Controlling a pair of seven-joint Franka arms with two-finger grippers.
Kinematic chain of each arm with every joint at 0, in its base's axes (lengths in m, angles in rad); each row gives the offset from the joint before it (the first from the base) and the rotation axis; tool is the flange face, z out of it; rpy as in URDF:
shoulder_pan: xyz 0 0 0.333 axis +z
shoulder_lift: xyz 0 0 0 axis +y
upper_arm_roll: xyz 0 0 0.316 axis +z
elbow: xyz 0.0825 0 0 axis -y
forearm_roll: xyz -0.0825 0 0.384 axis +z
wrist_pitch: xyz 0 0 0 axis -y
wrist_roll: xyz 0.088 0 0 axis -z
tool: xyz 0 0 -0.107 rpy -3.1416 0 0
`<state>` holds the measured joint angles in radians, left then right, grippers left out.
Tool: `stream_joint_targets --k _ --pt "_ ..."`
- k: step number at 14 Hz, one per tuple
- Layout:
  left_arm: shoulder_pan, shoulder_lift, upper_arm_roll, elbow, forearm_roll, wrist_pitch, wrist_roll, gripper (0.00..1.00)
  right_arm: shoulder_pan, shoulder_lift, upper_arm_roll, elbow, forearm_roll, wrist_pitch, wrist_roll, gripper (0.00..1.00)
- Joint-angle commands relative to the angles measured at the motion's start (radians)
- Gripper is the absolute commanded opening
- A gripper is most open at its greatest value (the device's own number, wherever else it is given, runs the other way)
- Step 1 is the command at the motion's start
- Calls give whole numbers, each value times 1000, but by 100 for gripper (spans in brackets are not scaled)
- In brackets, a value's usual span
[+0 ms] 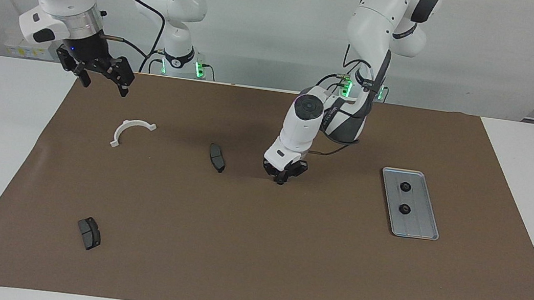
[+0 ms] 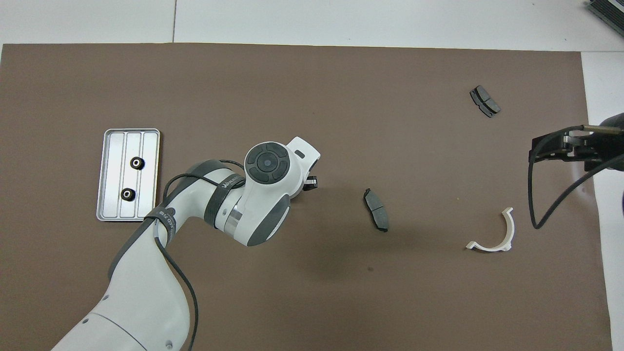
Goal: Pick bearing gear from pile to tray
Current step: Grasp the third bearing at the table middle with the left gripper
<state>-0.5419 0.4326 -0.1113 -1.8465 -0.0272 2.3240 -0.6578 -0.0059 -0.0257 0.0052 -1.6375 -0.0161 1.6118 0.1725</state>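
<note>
Meanwhile, the left claw [image 1: 282, 180] is down at the brown mat [image 1: 253, 251] in the middle of the desk [image 1: 529, 153], its fingertips drawn together at the surface; whether a small bearing gear sits between them cannot be made out, since the tips hide that spot. Two black bearing gears [image 1: 405, 187] lie in the silver tray [image 1: 427, 228] toward the left arm's end. What remains of the pile is spread wide: one dark pad [image 1: 217, 157] just beside the left claw toward the right arm's end, a white half-ring bracket [image 1: 131, 131] further that way, and a second dark pad [image 1: 89, 233] farthest from the robots. The right claw [image 1: 101, 77] waits in the air over the mat's edge, fingers spread wide.

To do this step well, the left arm should probably lift straight up and slowly, confirm a part is truly pinched, then travel level to the tray and lower close to its floor before letting go, clear of the two gears there.

Lettering on the left arm's grey band [image 2: 229, 183] is visible but too small to read.
</note>
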Motion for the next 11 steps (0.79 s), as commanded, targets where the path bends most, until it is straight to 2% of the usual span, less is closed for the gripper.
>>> stream_joint_targets --k 1,5,11 --pt "-16 -3 10 -8 -2 -12 -8 20 -8 -23 7 -24 7 -1 -25 100" --pt "-15 -3 12 -8 -2 -18 -8 13 -8 -23 7 -24 7 -1 -25 100" --pt "14 -5 13 27 -2 -20 -5 10 -8 -23 7 -25 7 -1 -25 100"
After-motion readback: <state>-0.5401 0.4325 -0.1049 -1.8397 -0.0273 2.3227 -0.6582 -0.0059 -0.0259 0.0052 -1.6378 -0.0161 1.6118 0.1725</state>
